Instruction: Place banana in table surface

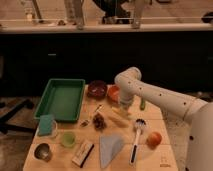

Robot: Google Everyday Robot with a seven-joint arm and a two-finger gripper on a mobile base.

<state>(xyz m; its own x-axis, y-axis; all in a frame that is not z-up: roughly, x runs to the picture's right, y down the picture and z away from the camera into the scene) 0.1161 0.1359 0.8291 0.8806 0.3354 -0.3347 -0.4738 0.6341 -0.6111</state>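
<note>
Pale yellow fruit, tan planks, white arm: single camera view, looking down the table from its near end.

Item 1. Small pale yellow, slightly curved banana (pixel 120 117). It shows against the light tan wooden table surface (pixel 150 160), near the middle of the boards. Its long axis appears to run on a slant, from the far left to the near right. The colour is washed-out and the outline soft. No stem or end detail can be made out.

Item 2. Gripper (pixel 125 106) at the end of the white jointed arm, which reaches in from the right. It points down, directly over the banana's far end. The fruit lies just on the near side of the tool and immediately below it. Whether the gripper is closed on the banana, merely touching it or already parted from it cannot be told.

Judgement: whether the banana is on the boards or still above them cannot be told either, so how complete the placement is stays open. The next move turns on that.

Neighbours:
- round orange bowl (pixel 114 93), just beyond the gripper
- dark reddish-brown bowl (pixel 97 89), to the orange bowl's left
- slim green vegetable (pixel 142 104), to the right
- dark clustered object (pixel 99 121), just left of the banana
- white-handled brush (pixel 136 140), near right
- round orange fruit (pixel 154 139), further right
- green rectangular plastic tray (pixel 62 82), well apart at left
</note>
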